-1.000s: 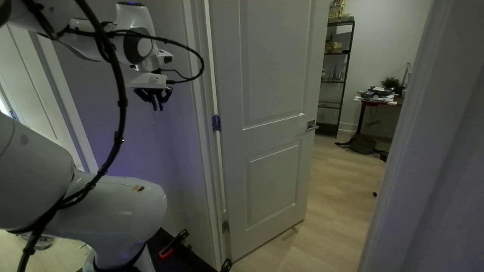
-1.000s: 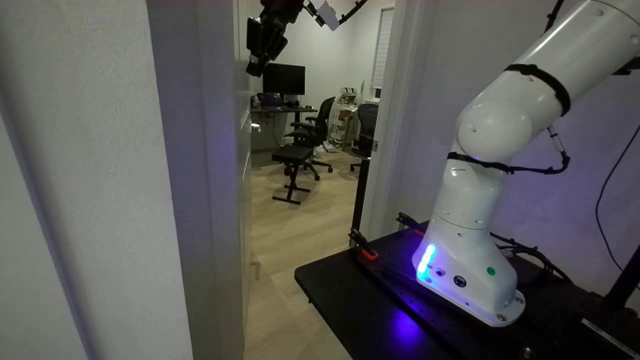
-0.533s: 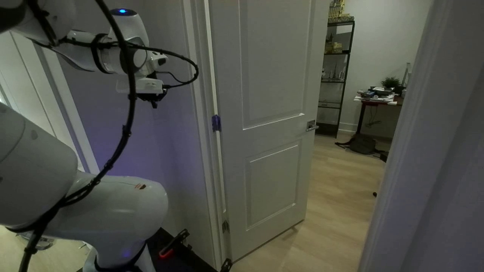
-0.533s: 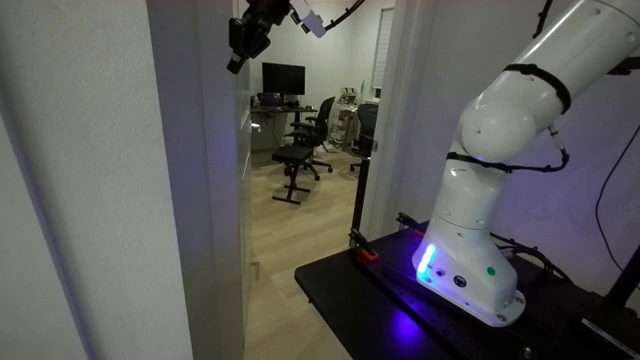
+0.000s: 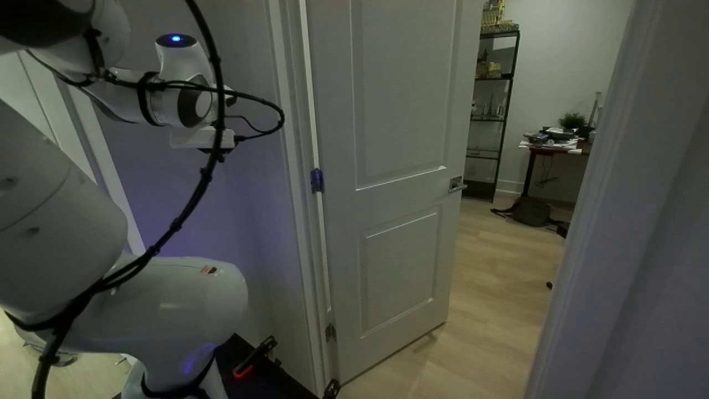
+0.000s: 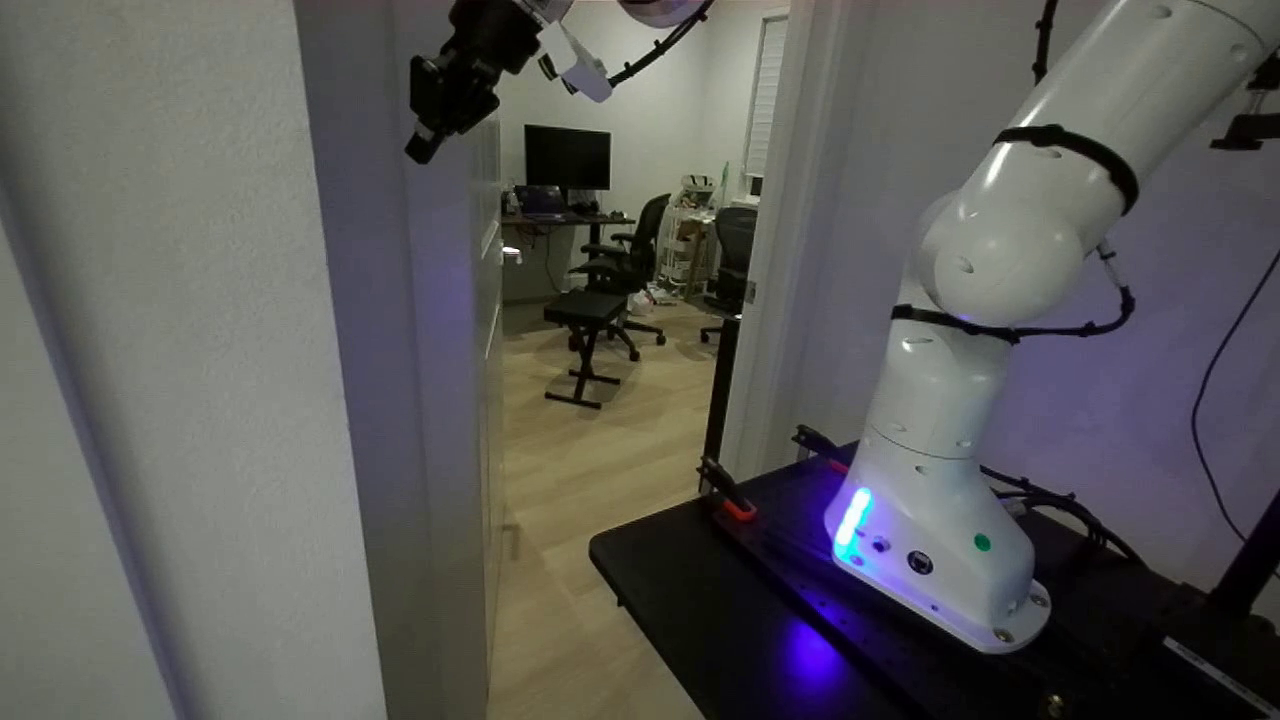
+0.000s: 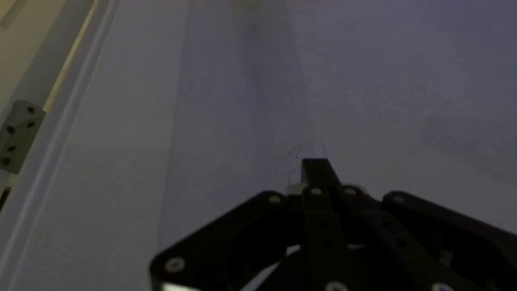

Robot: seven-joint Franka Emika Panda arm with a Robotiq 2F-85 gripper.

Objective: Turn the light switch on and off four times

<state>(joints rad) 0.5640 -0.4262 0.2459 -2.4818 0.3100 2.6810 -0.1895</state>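
Pale, violet-tinged wall [image 5: 243, 238] runs up to the white moulded frame [image 5: 302, 194] of a white panelled door [image 5: 399, 191] with a shiny metal lever handle [image 5: 457, 185]. Past it, in an exterior view, a tall black-framed shelf unit [image 5: 479, 190] and a reddish-brown desk [image 5: 585, 147] heaped with white papers [image 5: 548, 145] stand on a light wood-coloured floor [image 5: 493, 277], a dark backpack [image 5: 530, 212] lying near the desk. Also in an exterior view, a flat black monitor [image 6: 568, 157], a black office chair [image 6: 640, 258] and a low black bench [image 6: 585, 307] with crossed legs show past the door.

A white, jointed robot arm [image 6: 1000, 260] is mounted on a black table [image 6: 670, 580], with a blue light strip [image 6: 853, 520] glowing at its base and black-and-red clamps [image 6: 730, 492] nearby. It carries a black two-fingered gripper [image 7: 318, 163]; the wrist view shows the fingers [image 7: 309, 173] clenched together, side by side, aimed at the wall. Whether they touch it I cannot tell.

Where the light switch is, I cannot tell: a small pale patch [image 7: 318, 150] with thin dark lines shows on the wall just beyond the fingertips, partly covered by the gripper, and it is too faint to identify. Well apart from the gripper, at the left of the wrist view, a grey metal hinge [image 7: 24, 135] sits along the frame.
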